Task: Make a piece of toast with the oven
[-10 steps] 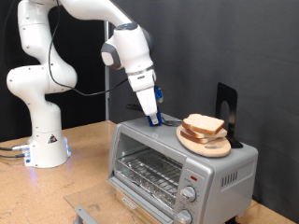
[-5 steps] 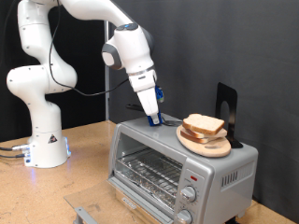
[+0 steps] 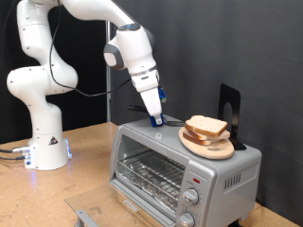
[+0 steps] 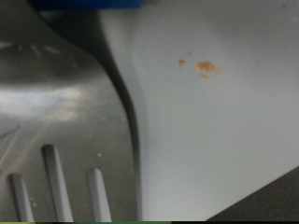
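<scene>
Desk [image 3: 90, 161] of brown wood fills the exterior view's lower left, with a grey bracket-like part [image 3: 83, 216] at the bottom edge. On it stands the oven [image 3: 180, 165], a silver toaster oven with its glass door open, a wire rack [image 3: 151, 175] inside, and two round knobs [image 3: 189, 203] under a red mark at the exterior view's right. On the oven's top sits a round wooden plate [image 3: 206, 145] carrying the piece of toast [image 3: 206, 126], stacked slices of pale bread with brown crust. Just beside the plate, toward the exterior view's left, the gripper [image 3: 155, 120] points down at the oven's top rear; whether its fingers are apart or together cannot be told. The wrist view, very close and blurred, shows what may be a slotted metal surface [image 4: 56, 140] beside a pale one. Behind stands a black upright holder [image 3: 229, 113].
</scene>
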Controlling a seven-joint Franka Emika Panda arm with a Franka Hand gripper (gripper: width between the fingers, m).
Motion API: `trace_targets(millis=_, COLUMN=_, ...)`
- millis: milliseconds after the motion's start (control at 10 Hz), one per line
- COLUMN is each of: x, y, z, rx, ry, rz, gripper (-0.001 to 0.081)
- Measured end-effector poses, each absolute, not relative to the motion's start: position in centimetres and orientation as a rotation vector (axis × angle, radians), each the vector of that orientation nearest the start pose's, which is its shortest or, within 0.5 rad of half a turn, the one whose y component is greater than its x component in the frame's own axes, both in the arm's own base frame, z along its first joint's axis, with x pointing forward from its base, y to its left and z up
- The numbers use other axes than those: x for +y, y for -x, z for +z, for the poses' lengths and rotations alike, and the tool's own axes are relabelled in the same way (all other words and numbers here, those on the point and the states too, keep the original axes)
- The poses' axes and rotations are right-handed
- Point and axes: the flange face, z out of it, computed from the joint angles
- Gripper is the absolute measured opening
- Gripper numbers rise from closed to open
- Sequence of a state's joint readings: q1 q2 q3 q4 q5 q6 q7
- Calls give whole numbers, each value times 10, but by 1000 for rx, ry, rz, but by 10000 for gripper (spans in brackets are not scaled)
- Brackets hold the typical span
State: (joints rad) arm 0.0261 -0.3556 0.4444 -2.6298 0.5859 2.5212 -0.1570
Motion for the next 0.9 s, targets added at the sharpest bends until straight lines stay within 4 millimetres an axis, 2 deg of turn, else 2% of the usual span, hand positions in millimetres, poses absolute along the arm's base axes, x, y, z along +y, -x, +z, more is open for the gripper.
trace_targets(millis=900, x=177, y=-379, z=375, rx=-237, ry=2850, rz=-299, gripper=809)
